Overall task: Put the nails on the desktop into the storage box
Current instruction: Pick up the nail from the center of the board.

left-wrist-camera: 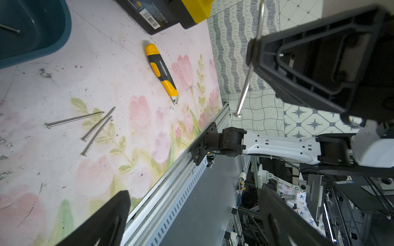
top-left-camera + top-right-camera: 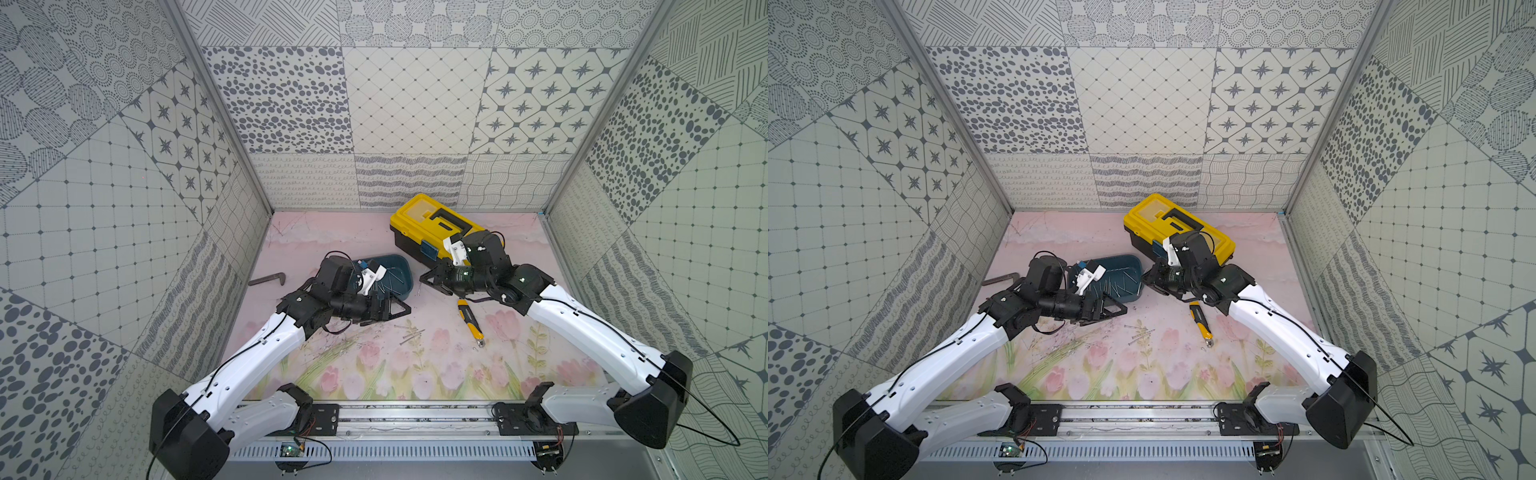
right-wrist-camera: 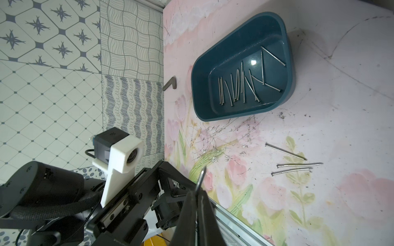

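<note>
My right end effector [image 3: 199, 192]: jaws pinched together on one thin grey metal nail [image 1: 248, 81], gripped along the shaft with both ends sticking out. It sits just beside the right end of the shallow teal plastic storage box [image 3: 223, 114], not over it.

My left end effector [image 1: 193, 190]: jaws spread wide, gripping nothing, near the box's front side.

The box sits mid-counter with a batch of nails [image 3: 241, 85] lying flat on its floor. Three loose nails [image 3: 294, 164] lie close together on the pale pink tulip-print counter [image 3: 341, 95], in front of the box.

Yellow-and-black utility knife [image 1: 162, 72] is right of them. Yellow-lidded black toolbox [image 2: 432, 224] is behind the box. Dark L-shaped metal bar [image 2: 270, 279] is left of the box. Grey-patterned tile panels [image 2: 415, 104] wall three sides.
</note>
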{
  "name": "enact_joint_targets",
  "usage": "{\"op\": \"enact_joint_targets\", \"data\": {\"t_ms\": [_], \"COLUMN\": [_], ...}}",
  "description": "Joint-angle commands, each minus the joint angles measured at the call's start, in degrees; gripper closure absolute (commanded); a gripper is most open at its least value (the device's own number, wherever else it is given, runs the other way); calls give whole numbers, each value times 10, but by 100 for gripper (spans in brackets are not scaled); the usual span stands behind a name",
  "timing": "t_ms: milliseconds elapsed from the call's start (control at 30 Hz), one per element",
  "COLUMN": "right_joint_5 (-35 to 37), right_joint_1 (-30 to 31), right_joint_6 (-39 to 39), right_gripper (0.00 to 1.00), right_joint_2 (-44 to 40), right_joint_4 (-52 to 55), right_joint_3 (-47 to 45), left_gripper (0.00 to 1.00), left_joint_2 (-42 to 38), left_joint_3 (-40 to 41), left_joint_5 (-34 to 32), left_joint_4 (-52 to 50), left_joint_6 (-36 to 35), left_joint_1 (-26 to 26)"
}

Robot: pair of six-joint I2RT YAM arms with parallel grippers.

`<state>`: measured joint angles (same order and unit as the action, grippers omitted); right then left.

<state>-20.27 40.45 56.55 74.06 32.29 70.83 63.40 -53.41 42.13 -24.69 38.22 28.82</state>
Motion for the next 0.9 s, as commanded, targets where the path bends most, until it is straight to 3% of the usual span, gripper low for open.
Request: {"op": "enact_joint_targets", "data": {"t_ms": [0,200,567,867], "right_joint_5": [-22,-14,-11,-6], "right_joint_1": [8,18,35,42], "right_joint_6": [-13,-2,23,28], "right_gripper": [100,100,100,100], "right_joint_2": [-9,-12,-18,-24], "right_joint_4": [-29,-40,-62,-68], "right_joint_3": [22,17,7,1], "left_gripper": [2,9,25,44], "left_joint_2": [16,28,43,53], "left_joint_3": [-16,-19,-28,-31], "left_joint_5": [41,32,-5,0], "left_joint_4": [131,160,153,156], "left_joint_6": [83,106,86,84], "left_joint_1": [11,13,15,17]}}
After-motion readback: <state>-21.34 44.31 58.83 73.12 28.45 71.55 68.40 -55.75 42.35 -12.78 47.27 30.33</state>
